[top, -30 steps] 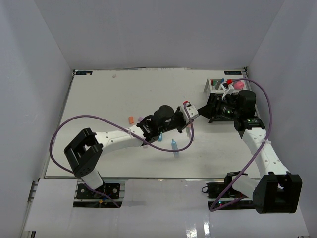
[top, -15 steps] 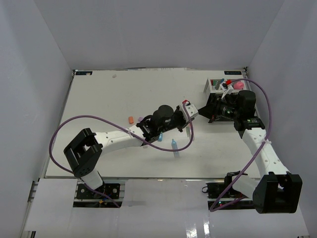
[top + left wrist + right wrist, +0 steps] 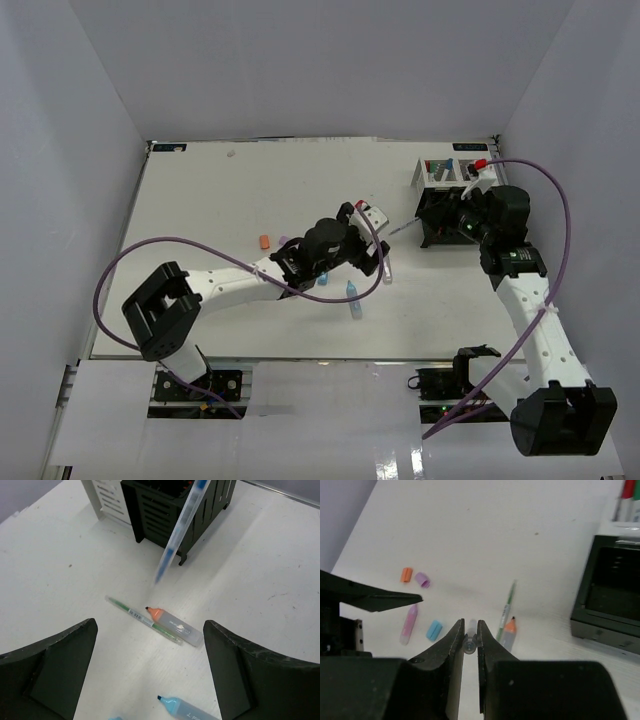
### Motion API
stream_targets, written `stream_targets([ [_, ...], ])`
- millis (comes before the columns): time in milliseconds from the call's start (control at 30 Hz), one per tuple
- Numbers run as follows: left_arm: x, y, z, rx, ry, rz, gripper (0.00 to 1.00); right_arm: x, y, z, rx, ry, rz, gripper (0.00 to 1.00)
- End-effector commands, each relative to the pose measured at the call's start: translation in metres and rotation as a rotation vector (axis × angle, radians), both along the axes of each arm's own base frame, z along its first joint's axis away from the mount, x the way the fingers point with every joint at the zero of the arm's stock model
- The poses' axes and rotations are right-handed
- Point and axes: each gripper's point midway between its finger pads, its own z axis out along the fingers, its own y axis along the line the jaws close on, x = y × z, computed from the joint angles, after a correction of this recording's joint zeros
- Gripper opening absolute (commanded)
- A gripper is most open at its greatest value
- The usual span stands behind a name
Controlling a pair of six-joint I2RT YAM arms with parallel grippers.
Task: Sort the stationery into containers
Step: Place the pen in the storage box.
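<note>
White tabletop (image 3: pixel 220 200) fills my overhead view, boxed in by pale grey walls (image 3: pixel 300 60). At the far right corner stands the black slatted desk organizer (image 3: pixel 440 215), joined to a smaller white perforated compartment (image 3: pixel 430 175) in which a few pens with coloured caps (image 3: pixel 447 165) stand upright.

My right gripper (image 3: pixel 470 630) sits just in front of the black organizer, its fingers pressed together on the end of a clear thin pen with a blue tip (image 3: pixel 177 535). That pen is off the table, held at a slant with its tip pointing toward the left arm. From the left wrist it looks blurred and hangs in front of the organizer's slats.

My left gripper (image 3: pixel 150 626) is above the middle of the table with its fingers spread wide and nothing between them. It is near the pen but apart from it.

Below it on the table lie a thin green pen (image 3: pixel 142 620) and a stubby orange-tipped marker with a clear body (image 3: pixel 175 626), side by side and touching or nearly so. A light blue marker (image 3: pixel 185 707) lies nearer the arm bases.

Further left, the right wrist view shows a pink marker (image 3: pixel 409 624) beside a small blue piece (image 3: pixel 434 630). Beyond them a small orange piece (image 3: pixel 406 574) and a small purple piece (image 3: pixel 422 579) lie close together.
</note>
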Motion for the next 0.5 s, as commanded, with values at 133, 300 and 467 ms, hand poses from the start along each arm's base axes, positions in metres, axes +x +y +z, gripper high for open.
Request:
stream_targets([
  [133, 0.006, 0.044, 0.013, -0.133, 0.192, 0.234, 0.98, 0.025, -0.109, 0.068, -0.253, -0.263, -0.603, 0.08],
  [300, -0.001, 0.072, -0.012, -0.139, 0.296, 0.324, 0.98, 0.022, -0.155, 0.08, -0.31, -0.337, -0.86, 0.08],
  [467, -0.012, 0.088, -0.032, -0.13, 0.385, 0.366, 0.98, 0.032, -0.174, 0.069, -0.359, -0.319, -0.952, 0.08],
])
